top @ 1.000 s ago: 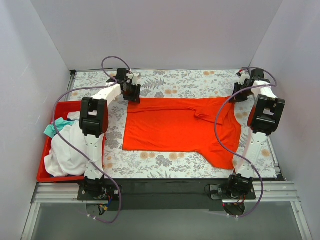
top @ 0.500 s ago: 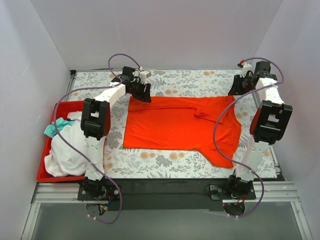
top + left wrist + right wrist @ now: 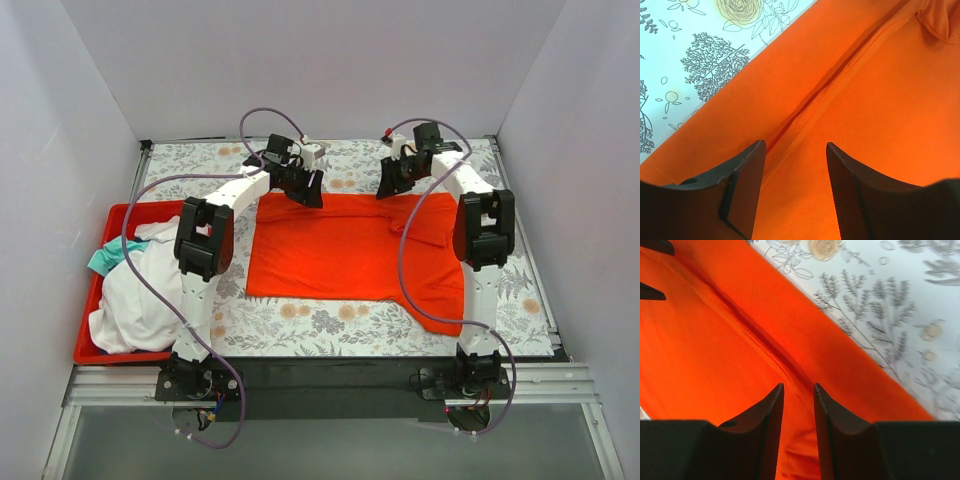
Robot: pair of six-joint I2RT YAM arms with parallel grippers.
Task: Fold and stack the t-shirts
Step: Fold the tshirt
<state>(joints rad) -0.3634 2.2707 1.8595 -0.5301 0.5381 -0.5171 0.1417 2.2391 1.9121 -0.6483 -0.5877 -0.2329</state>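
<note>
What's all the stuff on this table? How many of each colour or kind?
Orange-red t-shirt: 1
White garment heap: 1
Teal garment: 1
Red bin: 1
Grippers: 2, left gripper and right gripper
Total: 6

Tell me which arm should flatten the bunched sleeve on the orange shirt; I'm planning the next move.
Right, most likely. The right gripper hangs over the far edge of the orange shirt, close beside the bunched sleeve, while the left gripper is over the same edge, farther toward the other end.
</note>
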